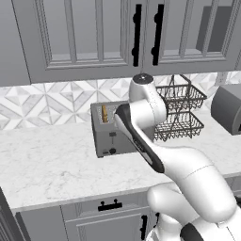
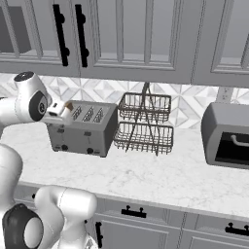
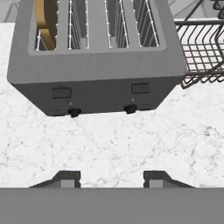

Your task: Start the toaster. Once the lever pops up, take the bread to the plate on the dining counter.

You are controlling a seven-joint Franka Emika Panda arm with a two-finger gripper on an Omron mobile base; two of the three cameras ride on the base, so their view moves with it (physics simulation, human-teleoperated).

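Observation:
The grey four-slot toaster [image 1: 110, 132] [image 2: 83, 127] [image 3: 98, 74] stands on the marble worktop against the backsplash. The tan bread [image 1: 104, 113] [image 3: 44, 21] stands in its leftmost slot, top edge showing. Two levers [image 3: 61, 92] and two black knobs [image 3: 74, 112] face me. My gripper [image 3: 109, 179] hangs above the worktop just in front of the toaster, looking down. Its fingertips [image 3: 66, 178] stand apart with nothing between them. In the right base view the hand [image 2: 58, 111] is over the toaster's left front corner. The plate and the dining counter are out of view.
A two-tier black wire basket rack [image 1: 180, 113] [image 2: 145, 122] [image 3: 202, 48] stands right of the toaster, almost touching it. Farther right sits a grey toaster oven [image 2: 227, 136] [image 1: 228, 109]. Upper cabinets [image 1: 94, 33] hang above; bare marble [image 1: 47, 164] lies in front.

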